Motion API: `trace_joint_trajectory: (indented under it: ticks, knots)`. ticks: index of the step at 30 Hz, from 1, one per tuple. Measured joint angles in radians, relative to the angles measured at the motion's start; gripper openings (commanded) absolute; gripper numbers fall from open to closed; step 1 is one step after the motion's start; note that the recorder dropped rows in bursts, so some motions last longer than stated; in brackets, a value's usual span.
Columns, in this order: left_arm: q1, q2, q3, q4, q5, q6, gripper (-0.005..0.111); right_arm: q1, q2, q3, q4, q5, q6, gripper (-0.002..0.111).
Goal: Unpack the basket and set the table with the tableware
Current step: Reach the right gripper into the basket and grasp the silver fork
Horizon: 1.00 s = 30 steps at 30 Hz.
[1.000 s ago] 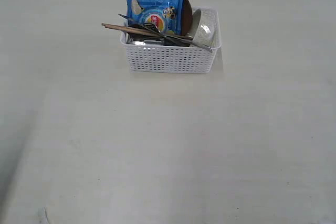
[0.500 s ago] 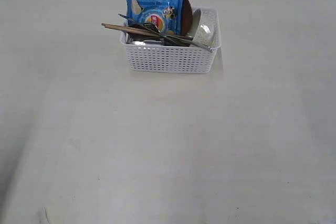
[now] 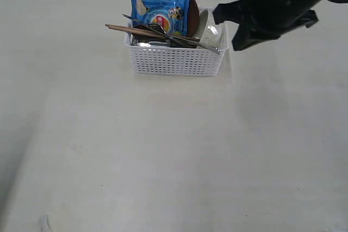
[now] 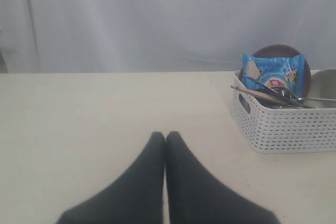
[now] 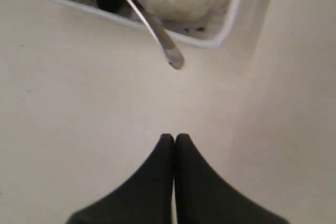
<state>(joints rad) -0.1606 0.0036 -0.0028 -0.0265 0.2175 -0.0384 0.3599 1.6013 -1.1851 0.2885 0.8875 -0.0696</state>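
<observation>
White lattice basket (image 3: 176, 61) sits upper centre of frame, tableware (image 3: 163, 32) all inside; we judge unpacking not begun. Right gripper (image 5: 174, 137), jaws pressed together, hovers beside the bowl (image 3: 212, 28) corner, likely staging a pick. Left gripper (image 4: 165, 136), equally closed, hangs well apart.

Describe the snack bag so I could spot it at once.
Find the white lattice basket on the cream table. Standing upright in it, in front of the round brown plate, is the bag. It is the only blue, brightly printed thing there; all else in the basket is brown, silver or cream.
</observation>
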Motion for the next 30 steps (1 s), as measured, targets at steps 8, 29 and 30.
trace_joint_trajectory:
  ticks: [8,29,30]
  knots:
    - [0.000,0.000,0.000,0.000,0.000,0.000,0.000,0.056,0.106,-0.301,0.068,0.023,-0.206,0.001]
    - [0.000,0.000,0.000,0.000,0.000,0.000,0.000,0.220,0.610,-0.896,-0.221,0.325,-0.280,0.017]
    - [0.000,0.000,0.000,0.000,0.000,0.000,0.000,0.220,0.616,-0.896,-0.228,0.327,-0.295,0.024]
